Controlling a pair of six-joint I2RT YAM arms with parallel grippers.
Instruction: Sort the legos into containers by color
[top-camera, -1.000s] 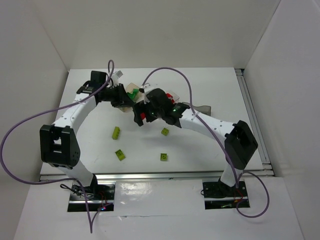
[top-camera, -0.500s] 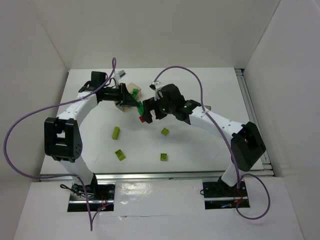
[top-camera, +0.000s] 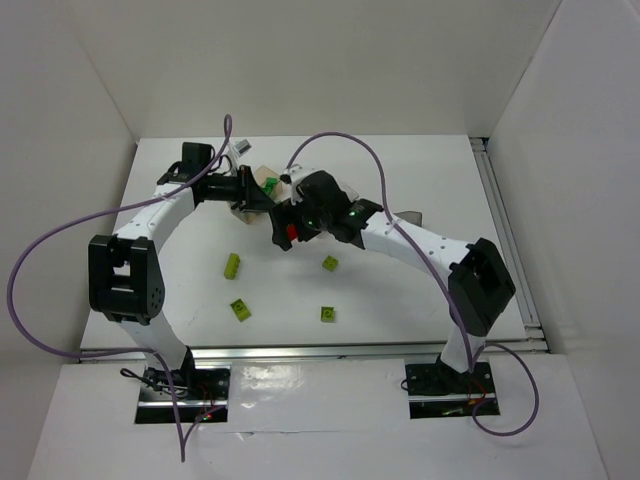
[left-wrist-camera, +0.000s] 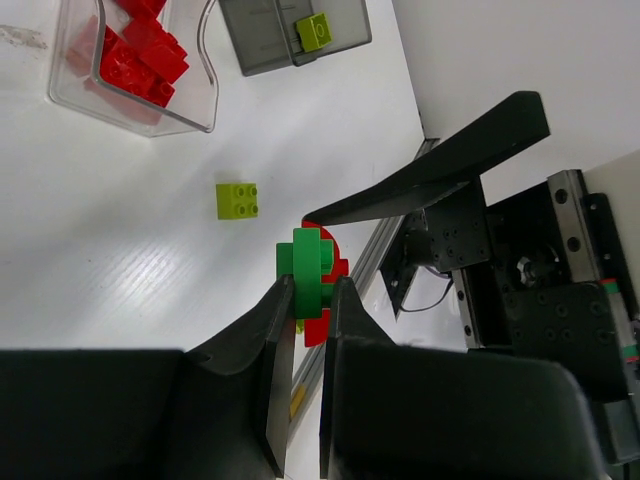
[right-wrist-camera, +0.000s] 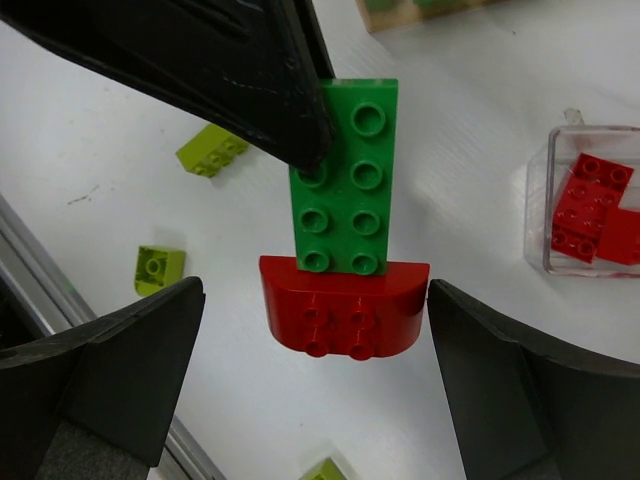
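Table (top-camera: 400, 290): white and walled in, it carries every item. All places below are given from the green brick.

Left arm (top-camera: 150, 215) and right arm (top-camera: 420, 245) meet head-on at the green brick (right-wrist-camera: 345, 180), which is held off the table.

Left fingers (left-wrist-camera: 280, 320): closed on the green brick's edge. In the right wrist view one of them covers the brick's upper left corner.

Right fingers (right-wrist-camera: 140, 360): spread wide and gripping nothing. They sit on either side of the red brick (right-wrist-camera: 345, 300), which is rounded and stuck to the green brick's lower end. One finger sits at its corner, contact unclear.

Trays, all but the tan one well apart from the green brick:
- clear tray (left-wrist-camera: 130, 95), holding red bricks (left-wrist-camera: 140, 55)
- grey tray (left-wrist-camera: 265, 40) beside the clear one, holding one yellow-green brick (left-wrist-camera: 315, 30)
- tan tray (right-wrist-camera: 420, 10), just past the green brick's far end and largely hidden by the wrists in the top view

Loose yellow-green bricks lie on the table below and around the green brick (top-camera: 232, 265), (top-camera: 240, 309), (top-camera: 329, 263), (top-camera: 327, 314).
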